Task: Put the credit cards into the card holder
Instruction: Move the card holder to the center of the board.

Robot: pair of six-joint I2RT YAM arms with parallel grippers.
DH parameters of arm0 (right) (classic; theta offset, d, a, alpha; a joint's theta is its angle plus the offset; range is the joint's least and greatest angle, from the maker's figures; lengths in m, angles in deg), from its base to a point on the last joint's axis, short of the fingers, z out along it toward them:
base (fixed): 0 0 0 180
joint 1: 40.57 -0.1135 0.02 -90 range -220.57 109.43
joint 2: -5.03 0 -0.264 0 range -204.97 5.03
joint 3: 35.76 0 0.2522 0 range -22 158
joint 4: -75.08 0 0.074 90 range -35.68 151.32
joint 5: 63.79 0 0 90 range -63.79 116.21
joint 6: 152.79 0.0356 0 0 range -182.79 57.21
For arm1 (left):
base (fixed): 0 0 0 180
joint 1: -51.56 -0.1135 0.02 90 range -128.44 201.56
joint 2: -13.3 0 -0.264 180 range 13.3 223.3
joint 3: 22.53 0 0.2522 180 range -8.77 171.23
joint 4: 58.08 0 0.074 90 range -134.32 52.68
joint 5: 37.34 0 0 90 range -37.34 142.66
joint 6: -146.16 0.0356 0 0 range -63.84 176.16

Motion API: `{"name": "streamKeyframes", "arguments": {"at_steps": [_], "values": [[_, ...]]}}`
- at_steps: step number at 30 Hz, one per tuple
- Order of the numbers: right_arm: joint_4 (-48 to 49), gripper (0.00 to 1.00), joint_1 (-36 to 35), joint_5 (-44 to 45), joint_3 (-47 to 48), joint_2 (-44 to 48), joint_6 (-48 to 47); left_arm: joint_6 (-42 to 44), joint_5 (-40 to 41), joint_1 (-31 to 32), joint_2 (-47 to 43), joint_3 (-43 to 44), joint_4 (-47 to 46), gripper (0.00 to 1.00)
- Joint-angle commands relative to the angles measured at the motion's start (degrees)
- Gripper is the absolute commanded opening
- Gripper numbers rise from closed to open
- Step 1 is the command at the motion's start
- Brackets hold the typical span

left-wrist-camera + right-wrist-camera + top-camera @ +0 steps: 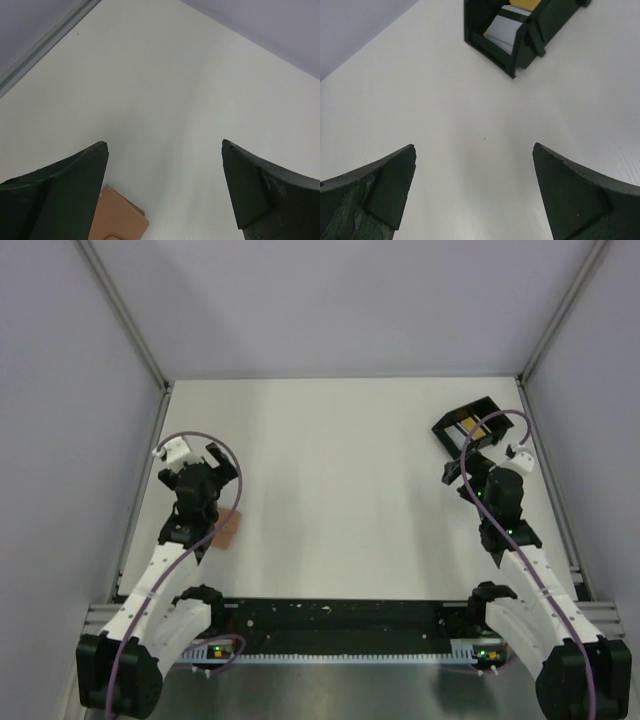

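The tan card holder [229,528] lies flat on the white table beside my left arm; its corner shows in the left wrist view [117,217] by the left finger. My left gripper [195,465] [165,145] is open and empty above bare table, just beyond the holder. A yellow-orange card [479,427] [525,4] and a pale blue card [462,433] [501,32] sit inside a black open tray [452,421] [520,55] at the far right. My right gripper [462,466] [474,147] is open and empty, a short way short of the tray.
Grey walls with metal frame rails [125,315] close in the table on the left, back and right. A black base bar [340,618] runs along the near edge between the arm bases. Purple cables [205,440] loop over both wrists.
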Motion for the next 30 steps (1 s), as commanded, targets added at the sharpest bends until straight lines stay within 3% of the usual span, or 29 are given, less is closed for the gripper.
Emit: {"name": "streamKeyframes", "arguments": {"at_steps": [1, 3, 6, 12, 22, 30], "values": [[2.36, 0.99, -0.15, -14.73, 3.7, 1.94, 0.3, -11.61, 8.59, 0.02, -0.39, 1.41, 6.23, 0.98], [2.37, 0.99, -0.06, -17.81, 3.97, 1.5, -0.05, -15.6, 7.9, 0.02, 0.49, 4.31, 14.5, 0.99], [0.7, 0.99, -0.06, -23.26, 5.19, 0.19, -2.06, -11.66, 2.73, -0.15, 2.77, 5.99, 16.99, 0.99], [-5.63, 0.99, -0.15, -25.3, 10.64, -4.03, -4.36, -16.74, -0.88, -2.52, 14.62, 10.56, 26.83, 0.98], [-7.04, 0.99, -0.06, -28.46, 12.14, -6.85, -4.1, -17.09, -15.64, -6.14, 20.36, 8.29, 26.75, 0.98], [-7.65, 0.99, -0.15, -28.46, 11.97, -7.64, -3.39, -22.54, -21.46, -3.41, 18.69, -3.22, 19.29, 0.98]]}}
